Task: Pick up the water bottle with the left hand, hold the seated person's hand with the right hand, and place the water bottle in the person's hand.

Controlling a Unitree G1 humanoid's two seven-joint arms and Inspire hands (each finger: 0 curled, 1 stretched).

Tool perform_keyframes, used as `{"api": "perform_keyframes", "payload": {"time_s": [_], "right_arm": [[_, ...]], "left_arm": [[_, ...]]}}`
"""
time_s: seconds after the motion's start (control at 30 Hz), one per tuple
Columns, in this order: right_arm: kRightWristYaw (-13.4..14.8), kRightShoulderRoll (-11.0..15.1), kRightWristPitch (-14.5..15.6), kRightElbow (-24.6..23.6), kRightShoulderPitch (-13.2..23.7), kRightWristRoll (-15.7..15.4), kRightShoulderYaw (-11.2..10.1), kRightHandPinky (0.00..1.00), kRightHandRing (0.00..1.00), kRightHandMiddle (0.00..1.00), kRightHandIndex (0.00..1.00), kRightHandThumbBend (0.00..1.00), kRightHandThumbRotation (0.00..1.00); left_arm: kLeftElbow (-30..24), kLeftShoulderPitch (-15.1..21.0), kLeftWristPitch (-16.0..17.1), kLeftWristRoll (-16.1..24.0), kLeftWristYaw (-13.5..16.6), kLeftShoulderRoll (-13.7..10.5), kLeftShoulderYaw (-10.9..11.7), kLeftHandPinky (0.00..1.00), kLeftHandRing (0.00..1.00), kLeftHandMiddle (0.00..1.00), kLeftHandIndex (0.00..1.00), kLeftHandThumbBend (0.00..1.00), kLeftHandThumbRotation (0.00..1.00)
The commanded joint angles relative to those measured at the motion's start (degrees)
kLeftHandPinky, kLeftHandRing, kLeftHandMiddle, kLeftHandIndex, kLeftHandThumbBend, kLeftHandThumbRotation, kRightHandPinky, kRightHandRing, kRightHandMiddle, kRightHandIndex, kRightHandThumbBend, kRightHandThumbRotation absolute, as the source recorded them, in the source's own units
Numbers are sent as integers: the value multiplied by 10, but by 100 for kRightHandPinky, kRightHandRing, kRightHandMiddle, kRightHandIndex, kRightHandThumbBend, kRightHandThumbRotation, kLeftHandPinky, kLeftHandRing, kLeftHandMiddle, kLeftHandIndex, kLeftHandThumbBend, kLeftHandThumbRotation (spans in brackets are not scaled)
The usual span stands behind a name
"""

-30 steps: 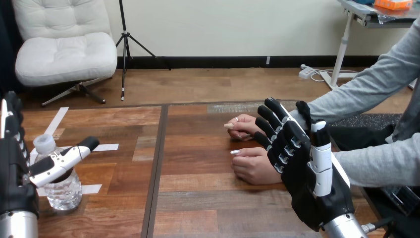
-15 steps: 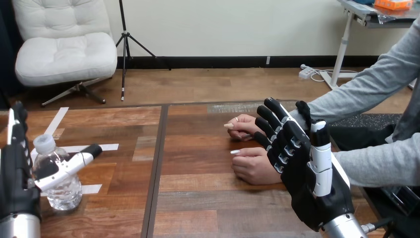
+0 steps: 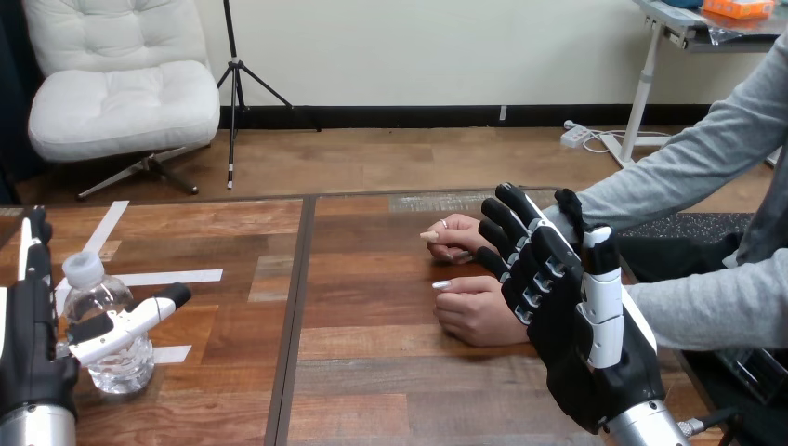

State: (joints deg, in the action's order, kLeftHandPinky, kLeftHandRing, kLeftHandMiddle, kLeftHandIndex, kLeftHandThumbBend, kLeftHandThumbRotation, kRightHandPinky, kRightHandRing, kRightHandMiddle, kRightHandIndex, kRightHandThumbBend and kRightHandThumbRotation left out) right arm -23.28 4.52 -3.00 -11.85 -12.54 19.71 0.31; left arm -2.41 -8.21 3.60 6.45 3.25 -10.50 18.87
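Water bottle stands upright with its white cap on, at the far left of the table, close to the left edge and well short of the far edge. It sits by the white tape strips. Left hand is right at it: fingers straight and pointing up on the bottle's left side, thumb stretched out across the bottle's front, not closed round it. Can't tell if the thumb actually touches the plastic. The dark seam runs front to back across the table just right of the bottle. From the seam a wide stretch of tabletop runs to the person's 2 hands at the right. Person's far hand and person's near hand both lie low on the wood, knuckles up, near each other, about mid-depth on the table. Right hand is raised at the right side, fingers spread and nearly straight, gripping nothing. In the head view it overlaps the wrist side of the near hand and its fingertips reach toward the far hand, but contact with either can't be told. Tabletop in front of the near hand runs to the near edge.
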Motion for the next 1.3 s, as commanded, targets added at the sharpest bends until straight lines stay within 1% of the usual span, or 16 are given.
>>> {"api": "perform_keyframes", "payload": {"time_s": [0.0,0.3,0.4,0.6,0.8,1.03,1.27], "right_arm": [[-3,-1,-7,-21,32,9,1,100,99,97,97,80,100],[-2,-1,-5,-22,32,9,1,100,99,97,97,80,100],[-3,-1,-7,-20,33,10,1,100,99,97,97,80,100],[-2,-2,-4,-21,33,10,1,100,99,97,97,81,100],[-1,-3,-4,-20,33,11,1,100,99,97,96,81,100],[-4,-1,-7,-19,34,11,0,100,99,97,96,81,100],[-6,0,-10,-17,34,11,0,100,99,97,96,81,100]], "left_arm": [[5,40,-6,10,6,-22,-9,100,100,100,100,100,0],[23,46,3,4,5,-23,-7,100,100,100,100,99,0],[30,50,-1,7,7,-25,-8,100,100,100,100,99,0],[44,56,-1,0,4,-25,-6,100,100,100,100,97,0],[53,64,-22,8,11,-25,-7,100,100,100,100,97,2],[69,78,-45,-14,11,-15,-1,100,100,100,100,95,3],[98,95,-49,-15,25,-15,-3,100,100,100,100,91,5]]}}
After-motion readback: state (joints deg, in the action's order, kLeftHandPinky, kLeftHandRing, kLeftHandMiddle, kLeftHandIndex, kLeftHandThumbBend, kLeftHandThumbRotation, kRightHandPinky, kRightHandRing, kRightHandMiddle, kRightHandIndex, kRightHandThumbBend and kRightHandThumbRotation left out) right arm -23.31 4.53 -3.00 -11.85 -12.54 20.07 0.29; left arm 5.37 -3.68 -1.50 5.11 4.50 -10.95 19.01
